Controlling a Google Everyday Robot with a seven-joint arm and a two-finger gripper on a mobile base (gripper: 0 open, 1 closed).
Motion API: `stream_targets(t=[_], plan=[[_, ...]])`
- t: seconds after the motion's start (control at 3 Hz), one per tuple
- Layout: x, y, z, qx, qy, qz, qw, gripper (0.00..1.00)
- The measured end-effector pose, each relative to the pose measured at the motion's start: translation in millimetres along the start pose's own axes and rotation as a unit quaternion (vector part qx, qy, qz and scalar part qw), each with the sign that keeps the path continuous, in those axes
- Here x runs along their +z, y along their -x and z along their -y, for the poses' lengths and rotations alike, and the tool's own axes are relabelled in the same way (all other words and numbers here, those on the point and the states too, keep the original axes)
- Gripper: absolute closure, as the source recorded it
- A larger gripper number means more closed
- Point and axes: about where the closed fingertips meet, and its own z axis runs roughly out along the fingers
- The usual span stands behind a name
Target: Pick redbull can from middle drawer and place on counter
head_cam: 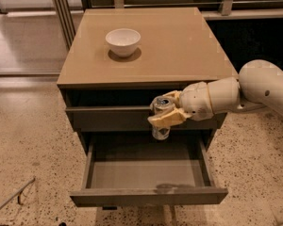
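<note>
— Status at the gripper [164,113]?
— Clamped around the redbull can [161,132], held upright, shiny top showing above the fingers.
— Straight below?
— The middle drawer [148,196], pulled wide open, tray well under the can and not touching it.
— Just behind?
— An upper drawer front [108,119].
— Higher up?
— The counter [179,46], above and beyond, with a white bowl [123,41] resting on it toward the picture's left.
— And rightward?
— Only the pale arm [236,93], reaching away.
</note>
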Motion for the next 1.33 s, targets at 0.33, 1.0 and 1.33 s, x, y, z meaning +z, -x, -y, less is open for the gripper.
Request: stream_targets(t=[0.33, 1.0, 1.33], plan=[[-33, 57, 20, 0.001, -0.02, 0.037, 0.9991, 1.0], [-45, 71, 31, -0.009, -0.035, 0.046, 0.9983, 1.0], [-47, 72, 32, -0.009, -0.039, 0.048, 0.998, 1.0]])
